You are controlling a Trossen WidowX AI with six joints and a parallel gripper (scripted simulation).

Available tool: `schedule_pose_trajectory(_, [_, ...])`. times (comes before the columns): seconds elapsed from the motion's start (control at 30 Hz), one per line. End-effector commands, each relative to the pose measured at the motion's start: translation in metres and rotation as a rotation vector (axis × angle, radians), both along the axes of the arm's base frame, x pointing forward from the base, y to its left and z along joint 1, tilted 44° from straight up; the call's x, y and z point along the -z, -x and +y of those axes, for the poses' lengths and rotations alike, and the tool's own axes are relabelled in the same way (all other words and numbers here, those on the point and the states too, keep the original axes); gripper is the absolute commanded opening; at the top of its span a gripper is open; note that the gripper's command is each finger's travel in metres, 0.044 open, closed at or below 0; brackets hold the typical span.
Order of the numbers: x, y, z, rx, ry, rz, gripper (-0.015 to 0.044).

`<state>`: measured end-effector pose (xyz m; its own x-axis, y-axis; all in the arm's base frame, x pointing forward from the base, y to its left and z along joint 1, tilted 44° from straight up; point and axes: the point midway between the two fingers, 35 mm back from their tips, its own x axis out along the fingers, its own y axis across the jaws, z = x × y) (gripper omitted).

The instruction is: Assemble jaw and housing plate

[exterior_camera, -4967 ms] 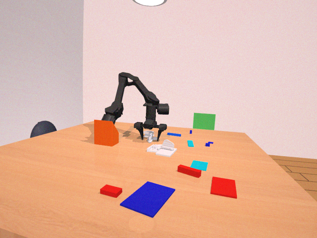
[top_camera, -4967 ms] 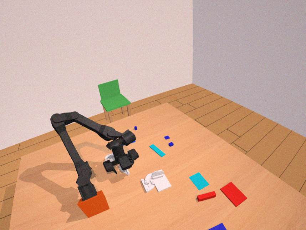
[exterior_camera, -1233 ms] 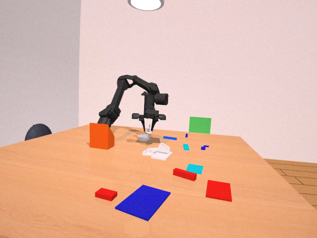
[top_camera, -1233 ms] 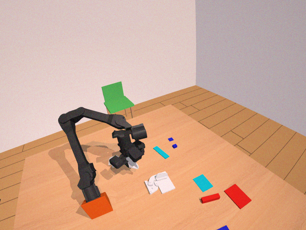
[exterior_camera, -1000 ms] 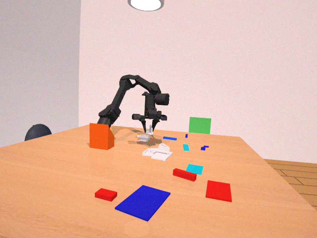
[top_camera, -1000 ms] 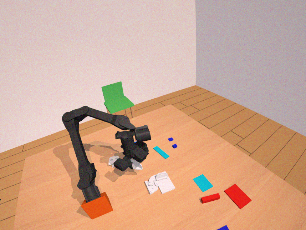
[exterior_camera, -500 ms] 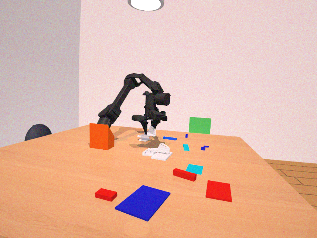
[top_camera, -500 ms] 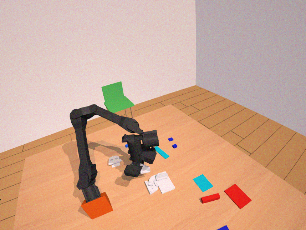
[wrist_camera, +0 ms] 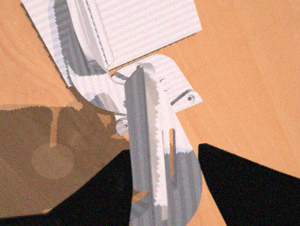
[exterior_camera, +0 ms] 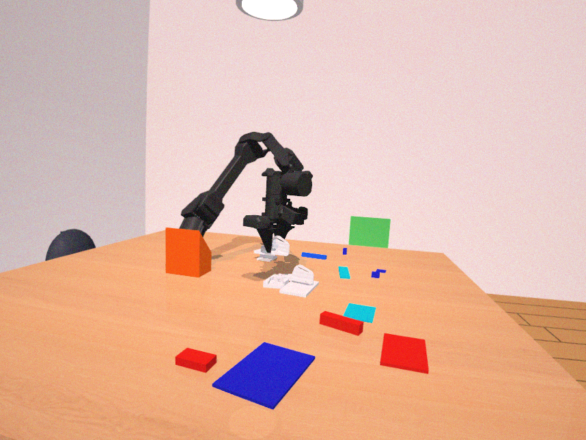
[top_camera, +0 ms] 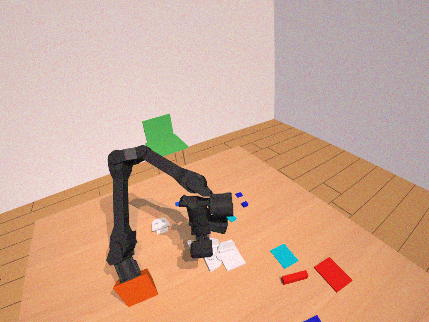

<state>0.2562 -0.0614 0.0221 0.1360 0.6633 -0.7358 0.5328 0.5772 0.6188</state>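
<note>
Gripper [top_camera: 206, 244] [exterior_camera: 275, 244] [wrist_camera: 165, 154] is grasping white loose jaw [exterior_camera: 282, 246] [wrist_camera: 144, 140] between its two fingers, near the white base [top_camera: 232, 259] [exterior_camera: 298, 289] [wrist_camera: 151, 33]; exact height I cannot tell. Housing plate [top_camera: 161, 225] [exterior_camera: 266, 257] lies apart from this base, on the table [top_camera: 249, 298] [exterior_camera: 118, 322] [wrist_camera: 245, 77]

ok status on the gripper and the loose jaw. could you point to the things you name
gripper [exterior_camera: 276, 246] [wrist_camera: 165, 154] shut on loose jaw [exterior_camera: 280, 246] [wrist_camera: 140, 140], held above the base [exterior_camera: 276, 281] [wrist_camera: 161, 67], housing plate [top_camera: 160, 225] still off

Toward your one o'clock, the chair [top_camera: 158, 129] [exterior_camera: 369, 231] is plain green; your base [top_camera: 136, 289] [exterior_camera: 182, 252] is orange.
</note>
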Motion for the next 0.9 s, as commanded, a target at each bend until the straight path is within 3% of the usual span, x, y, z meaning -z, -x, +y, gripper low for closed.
schedule_pose_trajectory(0.0, [0.009, -0.001, -0.010, -0.054, 0.012, -0.048, 0.0134])
schedule_pose_trajectory(0.57, [0.052, 0.011, -0.046, -0.316, 0.042, -0.291, 0.0134])
schedule_pose_trajectory(0.87, [0.053, 0.011, -0.047, -0.326, 0.043, -0.301, 0.0134])
